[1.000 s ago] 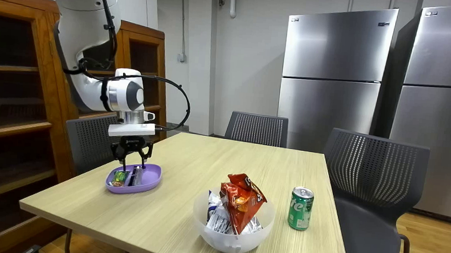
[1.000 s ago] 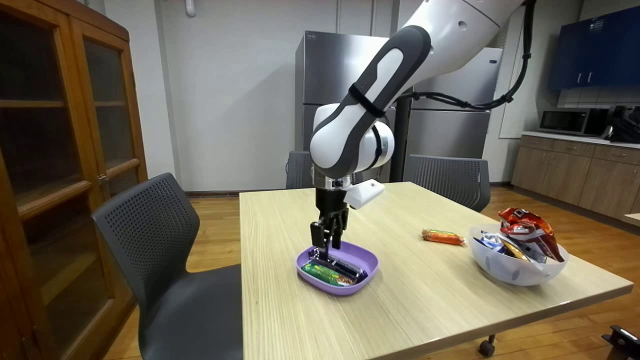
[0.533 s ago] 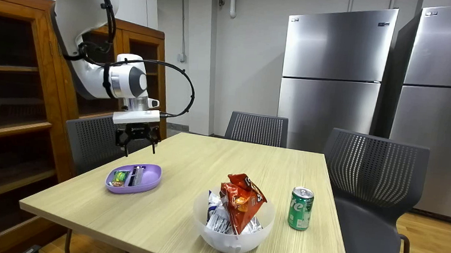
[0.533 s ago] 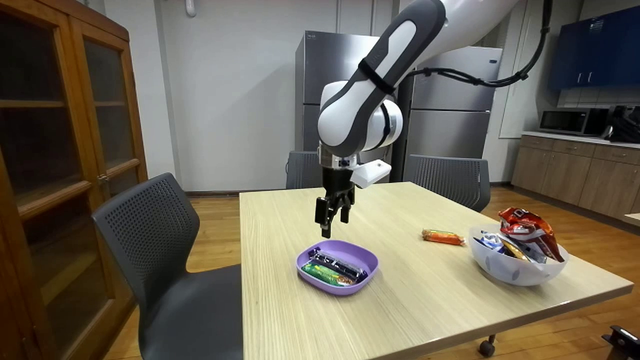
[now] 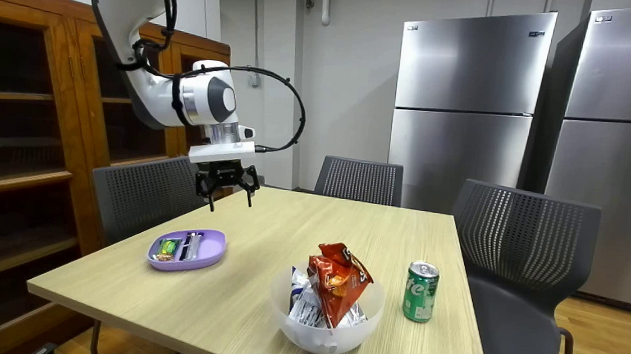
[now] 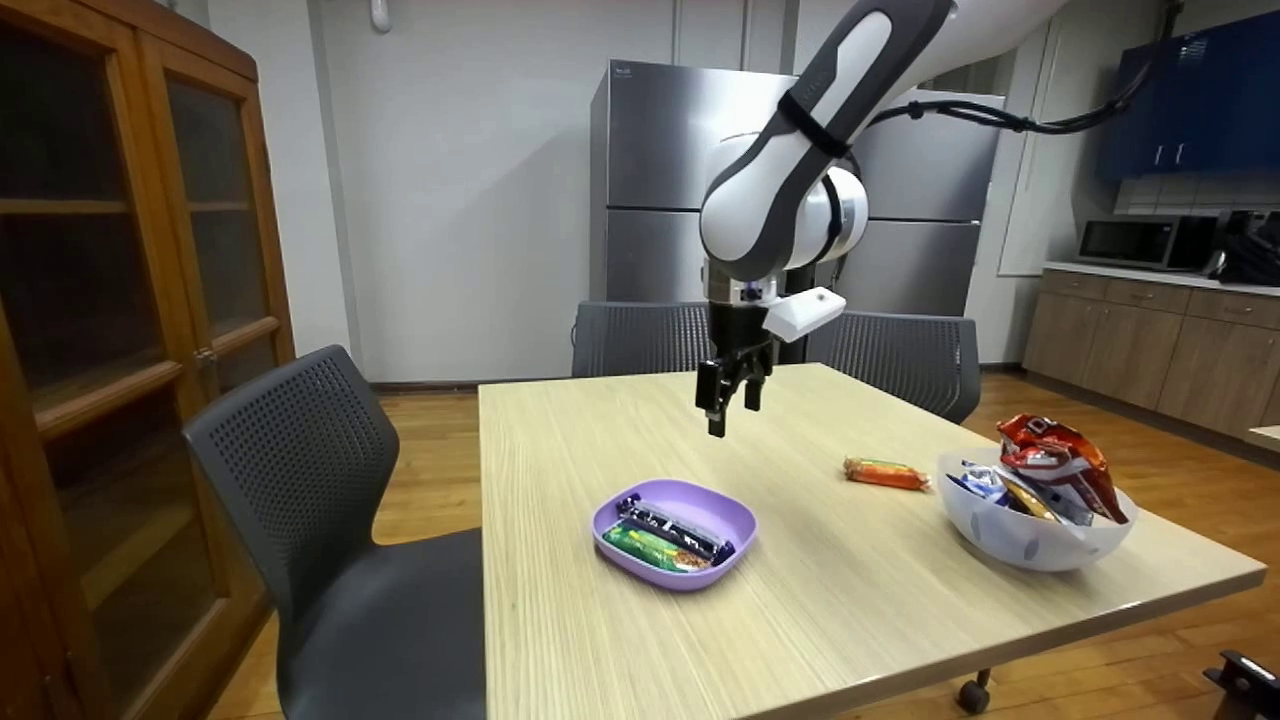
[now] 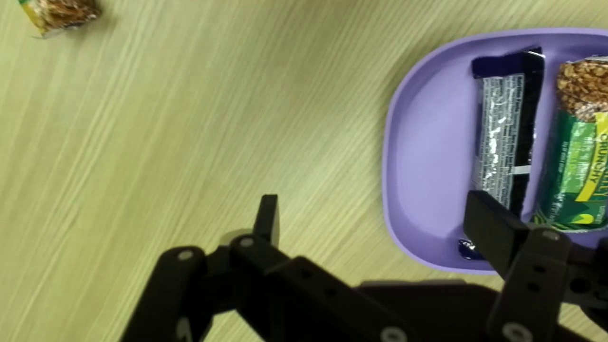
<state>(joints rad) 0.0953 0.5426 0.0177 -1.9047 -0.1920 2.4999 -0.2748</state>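
Note:
My gripper (image 5: 231,207) is open and empty above the table, in both exterior views (image 6: 735,418). Its fingers are spread wide in the wrist view (image 7: 373,195). A purple tray (image 6: 715,508) is nearest, below the gripper and to one side; it also shows in the wrist view (image 7: 427,156). In the tray lie a dark wrapped bar (image 7: 498,137) and a green wrapped bar (image 7: 582,166), side by side. One finger covers part of the dark bar in the wrist view. An orange wrapped bar (image 6: 886,474) lies on the table near the bowl.
A translucent bowl (image 5: 325,341) holds several snack packs, with a red chip bag (image 5: 338,283) on top. A green can (image 5: 420,292) stands beside it. Grey chairs (image 5: 522,272) surround the table. A wrapped bar's end (image 7: 66,14) shows at the wrist view's top left.
The gripper was down at the dark bar in the tray, its fingers closer together. It has opened, risen and moved away from over the tray. The dark bar stays in the tray.

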